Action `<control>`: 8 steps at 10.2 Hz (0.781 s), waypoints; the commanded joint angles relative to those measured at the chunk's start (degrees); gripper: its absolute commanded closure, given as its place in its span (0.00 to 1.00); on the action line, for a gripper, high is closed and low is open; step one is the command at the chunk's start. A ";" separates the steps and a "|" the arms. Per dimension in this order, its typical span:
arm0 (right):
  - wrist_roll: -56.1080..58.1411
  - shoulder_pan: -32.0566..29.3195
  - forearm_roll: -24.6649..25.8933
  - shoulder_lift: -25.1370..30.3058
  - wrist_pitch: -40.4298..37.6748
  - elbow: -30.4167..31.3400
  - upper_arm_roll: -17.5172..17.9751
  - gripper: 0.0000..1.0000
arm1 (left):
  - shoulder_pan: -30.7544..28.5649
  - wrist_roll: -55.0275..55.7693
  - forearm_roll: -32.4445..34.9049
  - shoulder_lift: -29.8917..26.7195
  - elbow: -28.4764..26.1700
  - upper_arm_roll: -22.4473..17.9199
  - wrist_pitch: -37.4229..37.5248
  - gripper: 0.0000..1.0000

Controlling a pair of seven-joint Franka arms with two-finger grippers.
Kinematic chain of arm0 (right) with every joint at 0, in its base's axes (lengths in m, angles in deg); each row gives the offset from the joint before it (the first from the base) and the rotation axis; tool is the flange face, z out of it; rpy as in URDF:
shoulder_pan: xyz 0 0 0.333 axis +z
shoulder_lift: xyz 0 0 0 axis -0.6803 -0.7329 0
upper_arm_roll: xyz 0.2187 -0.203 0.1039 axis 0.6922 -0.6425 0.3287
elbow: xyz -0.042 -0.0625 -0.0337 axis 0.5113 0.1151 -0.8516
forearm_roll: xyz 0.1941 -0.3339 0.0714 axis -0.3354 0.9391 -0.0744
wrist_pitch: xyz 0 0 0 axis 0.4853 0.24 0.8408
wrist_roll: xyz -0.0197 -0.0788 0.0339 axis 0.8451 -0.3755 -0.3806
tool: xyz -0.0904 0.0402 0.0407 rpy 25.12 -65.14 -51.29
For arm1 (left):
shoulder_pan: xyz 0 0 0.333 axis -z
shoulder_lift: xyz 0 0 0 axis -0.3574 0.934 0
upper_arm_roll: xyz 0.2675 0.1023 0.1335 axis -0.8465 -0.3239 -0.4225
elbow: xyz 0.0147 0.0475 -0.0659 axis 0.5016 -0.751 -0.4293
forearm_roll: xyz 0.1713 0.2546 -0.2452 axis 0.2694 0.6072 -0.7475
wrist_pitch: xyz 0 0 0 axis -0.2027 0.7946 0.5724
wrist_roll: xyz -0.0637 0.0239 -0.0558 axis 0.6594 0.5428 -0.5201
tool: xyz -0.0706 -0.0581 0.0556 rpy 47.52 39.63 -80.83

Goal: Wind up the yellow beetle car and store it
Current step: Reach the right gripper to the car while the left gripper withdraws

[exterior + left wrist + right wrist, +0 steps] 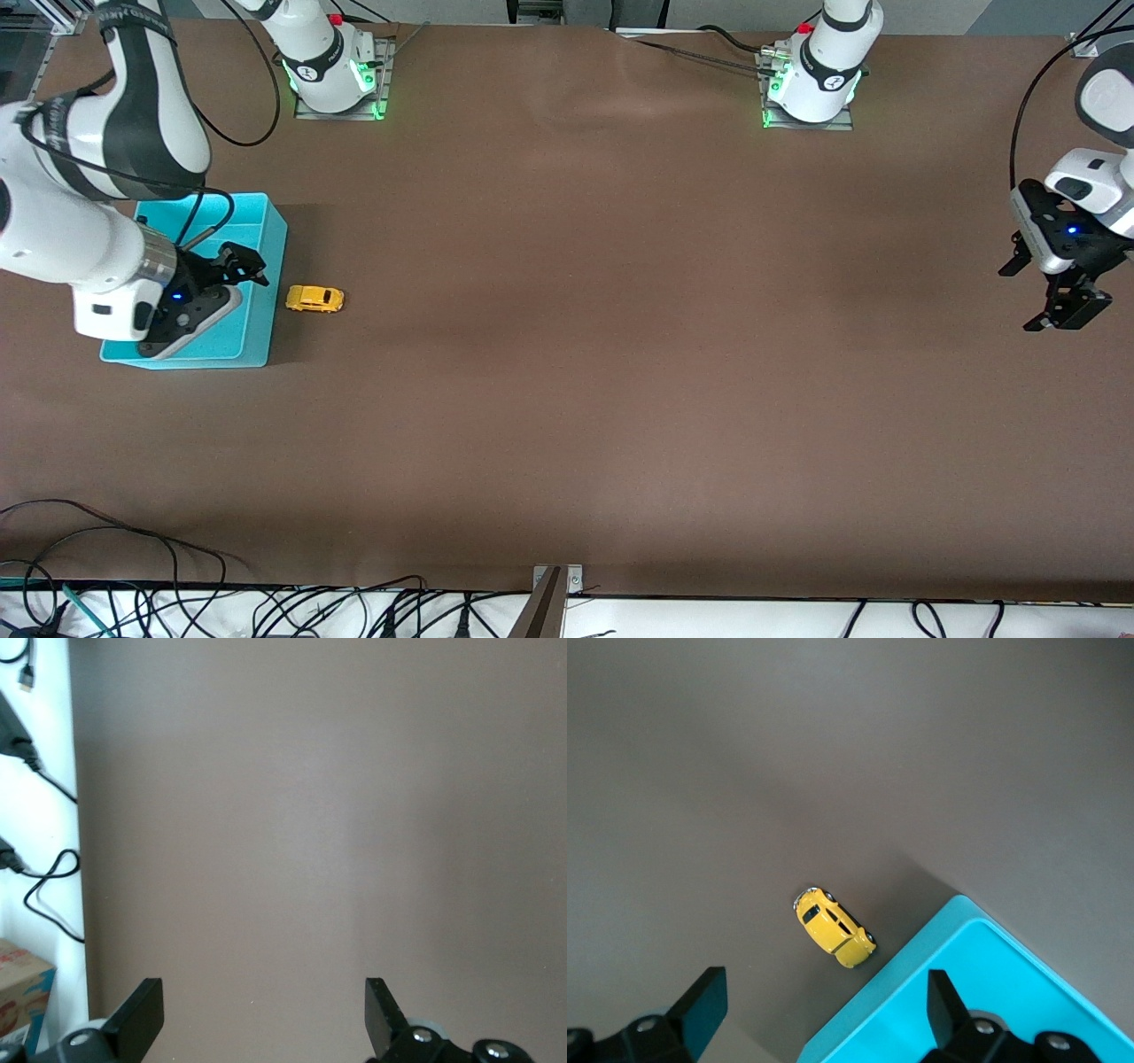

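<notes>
Right wrist view gives you the clearest read: your right gripper has its fingers spread apart with nothing between them, hanging above the edge of the turquoise bin. Just outside that bin's wall you see the yellow beetle car, standing on its wheels on the brown table, close to the bin but not touching it.

From the front view, your right gripper sits over the bin at the right arm's end of the table, and the car rests beside the bin, toward the left arm's end.

Your left gripper waits over bare tabletop at its own end, well apart from the car; the left wrist view shows its fingers wide apart and empty.
</notes>
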 commanded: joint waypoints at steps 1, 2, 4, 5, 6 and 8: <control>12.26 -0.30 -1.38 1.35 4.04 7.40 0.17 0.00 | 0.96 8.48 -0.95 -0.55 6.80 -0.02 7.11 0.00; 17.79 -0.30 -1.38 1.35 7.10 9.87 0.17 0.00 | 1.23 11.39 -0.77 -0.55 10.32 0.07 11.68 0.00; 30.80 -0.39 -1.11 1.53 12.91 14.44 0.09 0.00 | 1.41 15.62 1.58 -1.16 16.39 0.33 19.77 0.00; 33.03 -0.30 -0.24 1.35 14.85 15.85 0.09 0.00 | 1.41 17.12 3.87 -1.25 19.37 1.55 22.85 0.00; 37.92 -0.30 1.50 0.13 18.87 16.91 0.09 0.00 | 1.67 20.09 5.54 -1.25 21.67 2.26 26.28 0.00; 42.80 -0.48 1.43 -1.19 25.30 20.51 0.09 0.00 | 2.55 28.17 7.57 -1.26 25.63 3.05 32.35 0.00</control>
